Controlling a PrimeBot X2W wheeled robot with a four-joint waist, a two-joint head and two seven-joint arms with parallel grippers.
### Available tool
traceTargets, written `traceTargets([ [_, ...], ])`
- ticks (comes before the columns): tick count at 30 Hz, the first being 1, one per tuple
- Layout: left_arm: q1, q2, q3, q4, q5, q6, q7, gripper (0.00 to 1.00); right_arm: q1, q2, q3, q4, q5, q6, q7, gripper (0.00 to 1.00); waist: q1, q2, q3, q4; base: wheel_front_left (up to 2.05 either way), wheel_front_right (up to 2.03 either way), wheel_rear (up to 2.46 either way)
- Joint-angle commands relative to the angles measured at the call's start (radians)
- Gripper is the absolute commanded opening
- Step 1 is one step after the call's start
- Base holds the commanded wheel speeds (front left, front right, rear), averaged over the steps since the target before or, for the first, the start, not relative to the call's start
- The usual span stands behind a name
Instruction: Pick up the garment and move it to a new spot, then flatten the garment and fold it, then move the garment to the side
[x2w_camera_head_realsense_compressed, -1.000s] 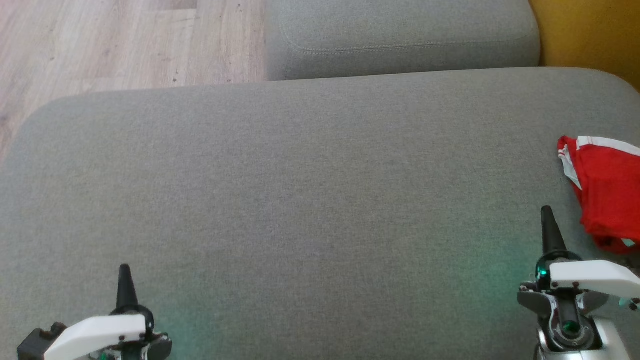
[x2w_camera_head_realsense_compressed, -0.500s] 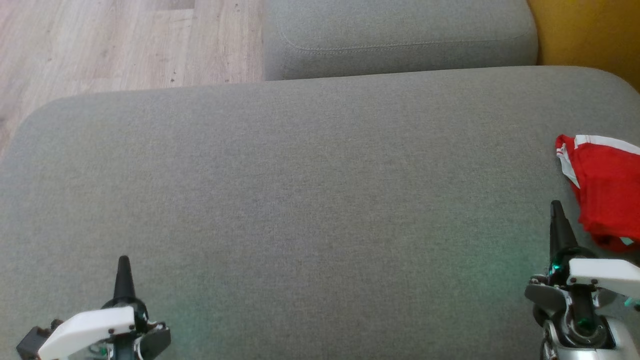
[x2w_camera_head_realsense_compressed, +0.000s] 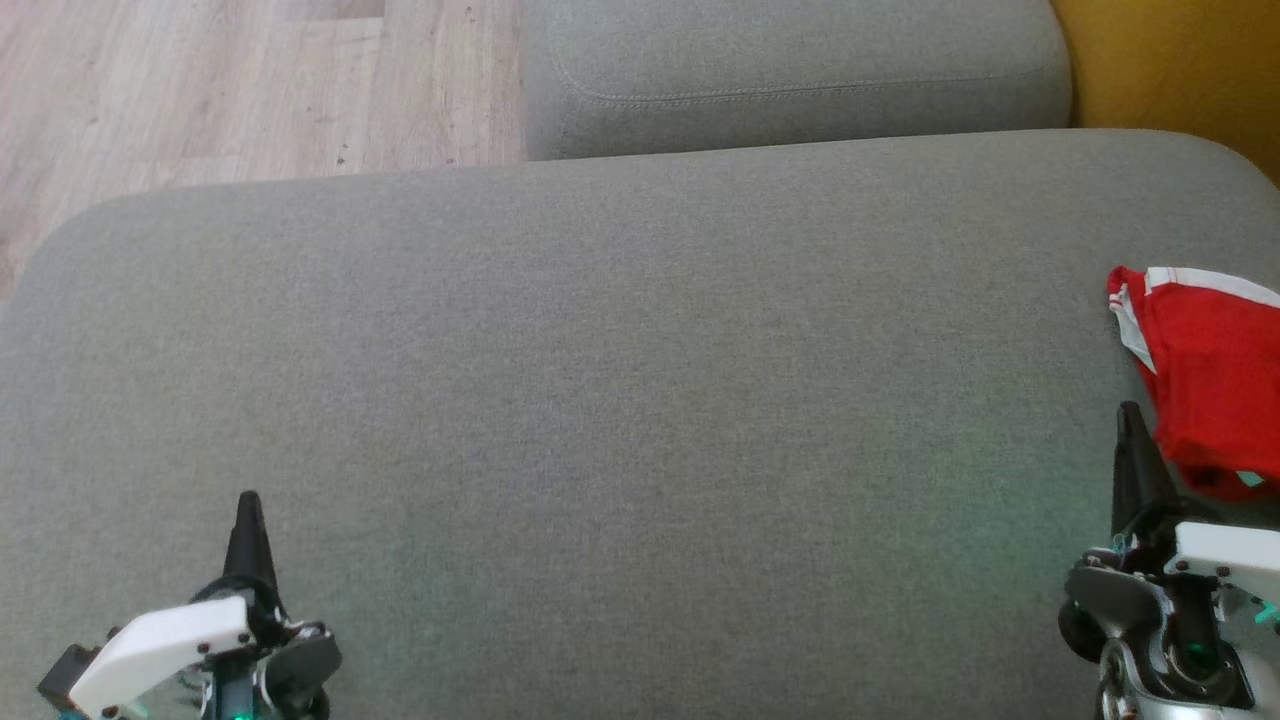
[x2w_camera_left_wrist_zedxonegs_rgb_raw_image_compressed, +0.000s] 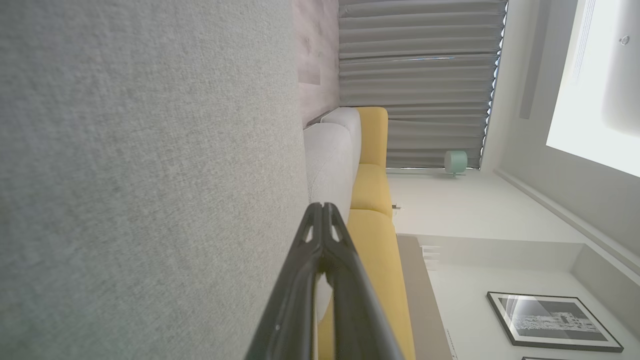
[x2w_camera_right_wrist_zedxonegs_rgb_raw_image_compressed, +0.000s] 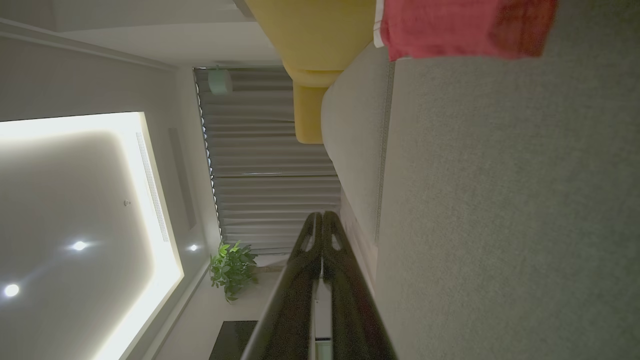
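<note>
The garment (x2w_camera_head_realsense_compressed: 1213, 375) is red with white trim and lies folded at the right edge of the grey cushion (x2w_camera_head_realsense_compressed: 620, 380); the right wrist view shows the garment (x2w_camera_right_wrist_zedxonegs_rgb_raw_image_compressed: 460, 25) at its top. My right gripper (x2w_camera_head_realsense_compressed: 1128, 412) is shut and empty, its tip just left of the garment's near end. At the lower left, far from the cloth, my left gripper (x2w_camera_head_realsense_compressed: 247, 500) is shut and empty too. In the wrist views the left gripper (x2w_camera_left_wrist_zedxonegs_rgb_raw_image_compressed: 321, 206) and the right gripper (x2w_camera_right_wrist_zedxonegs_rgb_raw_image_compressed: 321, 215) have their fingertips pressed together.
A second grey cushion (x2w_camera_head_realsense_compressed: 790, 75) lies beyond the big one. Wooden floor (x2w_camera_head_realsense_compressed: 230, 80) shows at the upper left and a yellow seat (x2w_camera_head_realsense_compressed: 1180, 70) at the upper right. The right wrist view takes in curtains and a potted plant (x2w_camera_right_wrist_zedxonegs_rgb_raw_image_compressed: 232, 267).
My right gripper has moved up and right, closer to the garment's near end. The left gripper has edged slightly forward. The view has shifted a little.
</note>
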Motion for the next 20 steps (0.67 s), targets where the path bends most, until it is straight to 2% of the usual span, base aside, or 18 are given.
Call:
traceTargets([
  [1,-0.052,0.009,0.041,-0.037,-0.011,-0.007,0.007,0.0,-0.021,-0.005,0.018,-0.044,0.013,-0.001,0.007,0.0,0.0,0.0,0.0,0.0,0.0,0.0,0.0],
  [20,-0.052,0.009,0.041,-0.037,-0.011,-0.007,0.007,0.0,-0.021,-0.005,0.018,-0.044,0.014,-0.001,0.007,0.0,0.0,0.0,0.0,0.0,0.0,0.0,0.0],
])
